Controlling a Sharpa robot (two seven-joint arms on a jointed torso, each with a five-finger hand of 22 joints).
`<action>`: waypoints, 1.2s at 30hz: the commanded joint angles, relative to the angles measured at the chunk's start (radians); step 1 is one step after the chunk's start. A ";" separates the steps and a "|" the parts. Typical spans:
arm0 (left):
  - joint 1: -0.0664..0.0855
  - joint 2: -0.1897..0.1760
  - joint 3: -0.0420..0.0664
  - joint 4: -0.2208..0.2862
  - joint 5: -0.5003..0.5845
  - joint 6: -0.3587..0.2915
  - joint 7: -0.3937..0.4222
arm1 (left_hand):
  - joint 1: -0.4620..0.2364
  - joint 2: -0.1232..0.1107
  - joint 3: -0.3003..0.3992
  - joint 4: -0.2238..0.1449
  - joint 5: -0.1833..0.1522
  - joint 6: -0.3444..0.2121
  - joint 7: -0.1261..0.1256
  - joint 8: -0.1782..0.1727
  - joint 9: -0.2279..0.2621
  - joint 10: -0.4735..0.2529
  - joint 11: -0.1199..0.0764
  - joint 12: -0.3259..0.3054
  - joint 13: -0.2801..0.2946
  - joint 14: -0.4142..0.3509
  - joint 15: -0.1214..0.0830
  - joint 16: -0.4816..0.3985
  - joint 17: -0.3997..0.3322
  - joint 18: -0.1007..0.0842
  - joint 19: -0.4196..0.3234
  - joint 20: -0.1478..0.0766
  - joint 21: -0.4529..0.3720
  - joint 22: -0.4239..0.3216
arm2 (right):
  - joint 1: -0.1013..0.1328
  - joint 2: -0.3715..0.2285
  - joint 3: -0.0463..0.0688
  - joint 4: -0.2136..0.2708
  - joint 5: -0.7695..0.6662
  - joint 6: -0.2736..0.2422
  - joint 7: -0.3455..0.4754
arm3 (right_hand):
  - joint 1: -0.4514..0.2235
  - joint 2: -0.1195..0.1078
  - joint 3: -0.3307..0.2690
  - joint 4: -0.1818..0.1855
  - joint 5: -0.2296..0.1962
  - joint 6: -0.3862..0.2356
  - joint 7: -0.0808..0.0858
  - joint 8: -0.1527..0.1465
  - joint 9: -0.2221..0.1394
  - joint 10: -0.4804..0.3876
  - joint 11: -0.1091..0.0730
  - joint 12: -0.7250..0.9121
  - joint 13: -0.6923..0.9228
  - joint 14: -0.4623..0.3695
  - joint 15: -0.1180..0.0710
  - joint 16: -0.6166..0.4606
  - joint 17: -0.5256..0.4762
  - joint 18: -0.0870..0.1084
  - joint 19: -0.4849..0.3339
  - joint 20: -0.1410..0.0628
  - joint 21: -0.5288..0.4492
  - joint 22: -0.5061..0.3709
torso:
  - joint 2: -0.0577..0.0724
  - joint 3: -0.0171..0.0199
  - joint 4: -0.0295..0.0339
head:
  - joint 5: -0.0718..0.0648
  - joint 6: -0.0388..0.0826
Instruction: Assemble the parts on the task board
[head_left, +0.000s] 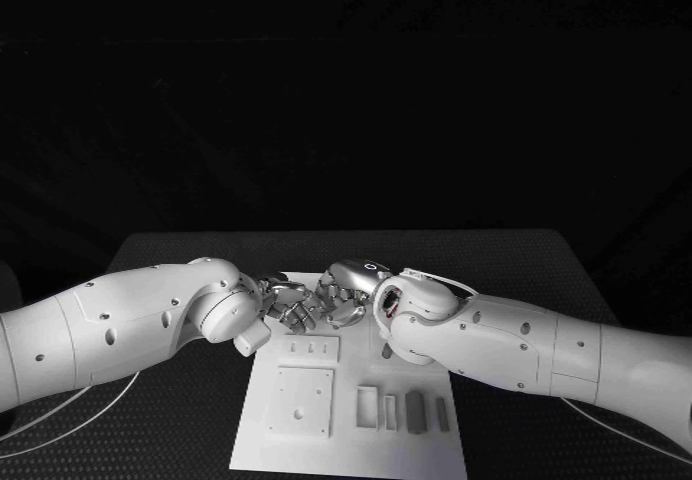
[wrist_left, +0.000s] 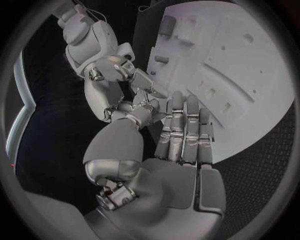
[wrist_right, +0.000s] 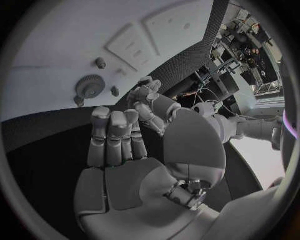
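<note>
The white task board (head_left: 346, 440) lies in the middle of the table, with several small grey parts (head_left: 415, 411) standing in a row near its front. A grey gear (wrist_right: 90, 86) and short pegs (wrist_right: 100, 62) sit on the board's far part. My left hand (head_left: 293, 306) and right hand (head_left: 346, 293) meet above the board's far end, their fingertips touching. In the left wrist view the left hand (wrist_left: 181, 135) has its fingers stretched out side by side, with nothing in the palm. The right hand (wrist_right: 119, 135) also shows straight fingers; its thumb tip is tangled with the left hand's fingers (wrist_right: 147, 90). No part shows between them.
Two raised white plates (head_left: 304, 400) occupy the board's left half, the smaller one (head_left: 310, 348) just below the hands. Black table mat (head_left: 519, 270) surrounds the board on all sides. Cables (head_left: 58, 420) trail off near the front corners.
</note>
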 joint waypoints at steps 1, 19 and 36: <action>0.000 -0.002 0.000 -0.003 -0.017 -0.017 0.006 | 0.000 0.014 -0.001 -0.006 -0.005 0.029 -0.019 0.006 0.015 0.010 -0.002 0.004 0.002 0.007 -0.005 0.006 0.002 -0.015 0.001 -0.002 0.006 0.003 | 0.000 -0.004 0.000 -0.004 0.015 0.024 0.006 | -0.026 -0.008 -0.006 0.005 0.044 0.049 0.030 0.017 0.015 -0.004 0.004 -0.001 -0.002 0.002 -0.001 -0.003 -0.002 0.014 0.003 0.003 0.001 -0.003 | 0.000 -0.0003 0.0003 | 0.001 0.000; 0.000 -0.011 0.000 -0.004 -0.024 0.002 0.007 | 0.003 0.018 -0.001 -0.008 -0.013 0.032 -0.022 0.013 0.026 0.016 -0.005 0.005 0.003 0.010 -0.008 0.010 0.004 -0.015 0.003 -0.006 0.008 0.003 | 0.000 -0.011 0.000 -0.024 0.060 0.016 0.026 | -0.097 -0.037 -0.177 0.013 0.077 -0.089 0.086 -0.058 -0.015 -0.119 0.055 -0.045 -0.036 -0.102 0.047 -0.066 -0.028 0.014 -0.090 0.040 -0.067 -0.030 | 0.000 0.0001 0.0006 | 0.003 0.000; 0.000 -0.015 0.000 -0.010 -0.157 0.002 0.000 | 0.006 0.019 -0.002 -0.012 -0.012 0.031 -0.022 0.016 0.033 0.020 -0.005 0.006 0.004 0.013 -0.009 0.014 0.005 -0.015 0.005 -0.007 0.010 0.003 | -0.001 -0.049 0.000 -0.029 0.087 -0.056 0.037 | -0.049 -0.031 -0.145 0.007 0.130 -0.101 0.092 -0.063 -0.019 -0.129 0.061 -0.045 -0.051 -0.110 0.053 -0.072 -0.040 0.014 -0.099 0.050 -0.077 -0.035 | 0.000 0.0000 -0.0002 | 0.008 -0.002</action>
